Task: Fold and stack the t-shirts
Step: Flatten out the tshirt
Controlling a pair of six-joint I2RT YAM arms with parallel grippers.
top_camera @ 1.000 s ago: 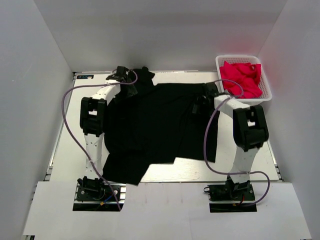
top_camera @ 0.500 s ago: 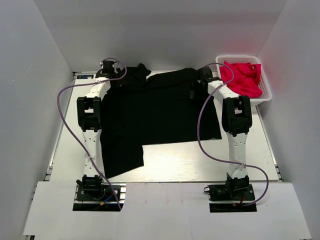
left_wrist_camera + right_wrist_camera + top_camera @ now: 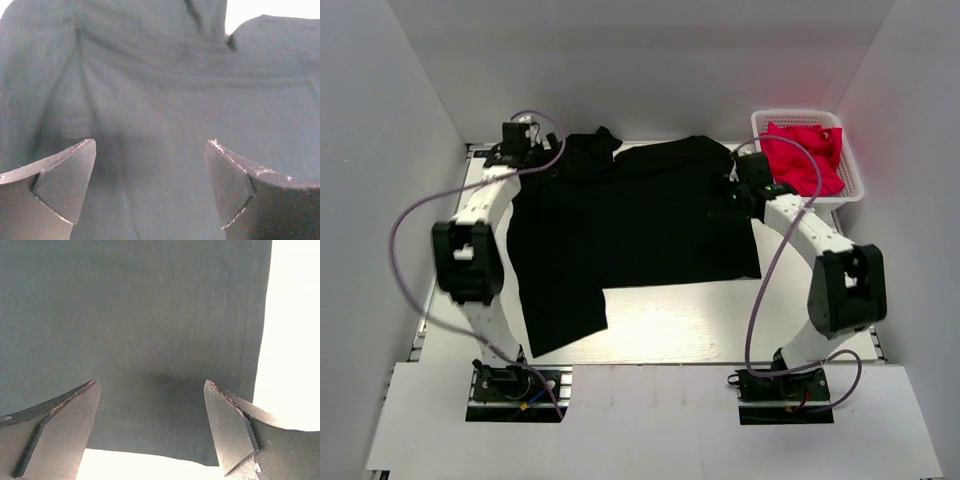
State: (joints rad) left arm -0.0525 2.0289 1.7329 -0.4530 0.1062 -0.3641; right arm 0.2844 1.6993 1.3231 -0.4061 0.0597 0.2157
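The black t-shirt (image 3: 630,230) lies spread over the far half of the white table, one part reaching toward the near left. My left gripper (image 3: 525,150) is open and empty above its far left corner; the left wrist view shows wrinkled black cloth (image 3: 150,100) under the spread fingers (image 3: 65,185). My right gripper (image 3: 730,185) is open and empty above the shirt's far right edge; the right wrist view shows flat black cloth (image 3: 140,315) and its corner edge against the table. Pinkish-red shirts (image 3: 800,155) lie in the basket.
A white plastic basket (image 3: 853,185) stands at the far right corner, close to my right arm. White walls enclose the table on three sides. Bare table (image 3: 680,325) shows in front of the shirt. Purple cables loop off both arms.
Both grippers pulled the shirt toward the far edge and spread it, then let go. The left arm swung outward to the left; the right arm's elbow swung to the right.
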